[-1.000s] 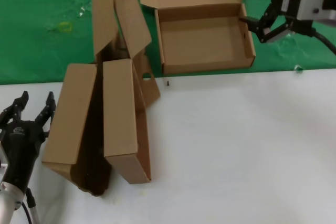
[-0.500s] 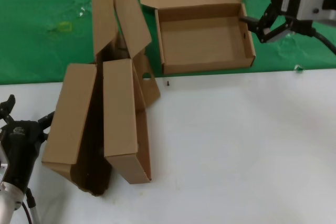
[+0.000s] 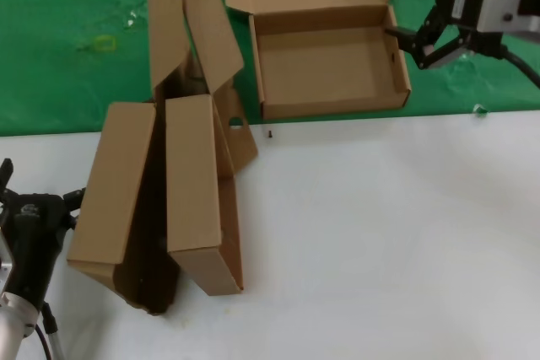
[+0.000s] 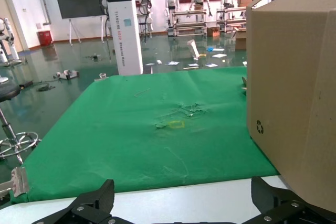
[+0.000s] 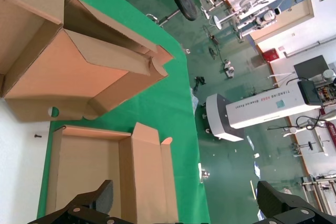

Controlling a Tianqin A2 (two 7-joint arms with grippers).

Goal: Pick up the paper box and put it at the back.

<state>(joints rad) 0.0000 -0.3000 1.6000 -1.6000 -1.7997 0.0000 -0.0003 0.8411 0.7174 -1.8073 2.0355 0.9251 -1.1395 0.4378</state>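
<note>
Paper box [image 3: 325, 61], shallow, plain brown cardboard, lid hinged back: right gripper [image 3: 409, 46] held well above it. Fingers [image 5: 89, 205] spread wide in the right wrist view, closed on nothing, both tips high above the box; no contact. No shift there over the last second.

Change on the other side instead: left gripper [image 3: 40, 183], low over the white tabletop [image 3: 380, 233], with fingers [image 4: 89, 208] now swung far wider apart than a second ago, empty, just beside the leftmost open brown cardboard box [image 3: 114, 183]. Probably readying for a grab at that neighbour, not the task's own box.

Paper box already resting on the wrinkled green cloth [image 3: 67, 82] at the back, near the cloth's front edge. Placement judged done; only the right arm's retreat left.

Matte, stiff cardboard with crisp folds, thin walls and rounded tuck flaps on the lid; likely light, and easily dented by a pinch. Cloth creased, dotted with small scraps. Middle brown cardboard box [image 3: 194, 183] tilted against the leftmost, flaps reaching onto the cloth.
</note>
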